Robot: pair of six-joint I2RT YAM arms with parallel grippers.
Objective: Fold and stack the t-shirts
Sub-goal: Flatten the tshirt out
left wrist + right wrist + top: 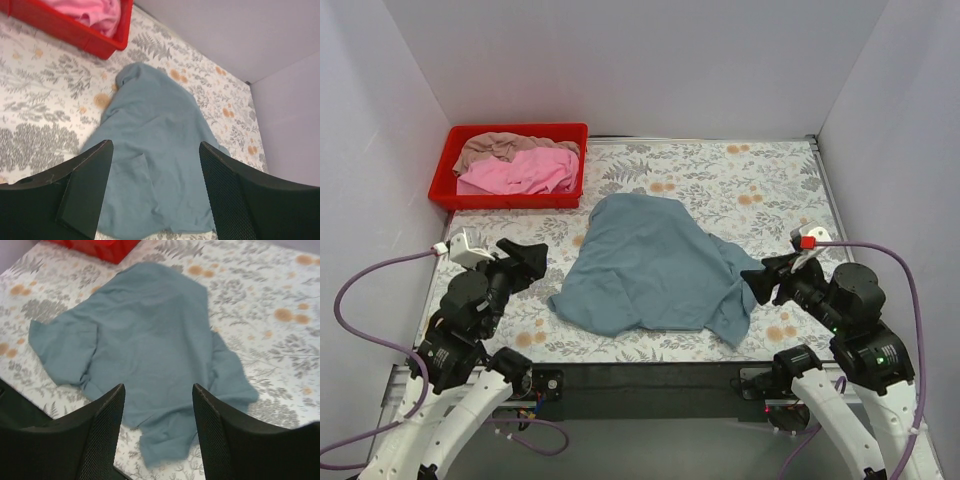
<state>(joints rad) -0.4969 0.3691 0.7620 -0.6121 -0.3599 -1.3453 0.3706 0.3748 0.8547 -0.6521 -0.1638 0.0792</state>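
Hovering both grippers well above the near half of the floral table [770, 185], and neither one has hold of anything. My left gripper [536, 258] is spread wide and empty, just off the left edge of the blue-grey t-shirt [650, 265]. In the left wrist view the cloth shows plainly through the gap between my two black fingers [85, 190]. My right gripper [756, 281] is parted too, nothing between its pads, right at the shirt's right edge. It is clear of the fabric.

The blue-grey t-shirt lies unfolded and rumpled in the middle of the table. It is narrow at the far end and wider toward me, one sleeve is out to the left, and a loose flap is bunched at the near right corner.

At the far left corner sits the red tray [442, 187]. The pink t-shirt [525, 172] is heaped in it, and the beige-tan t-shirt [498, 146] is crumpled along its far side, touching the pink one.
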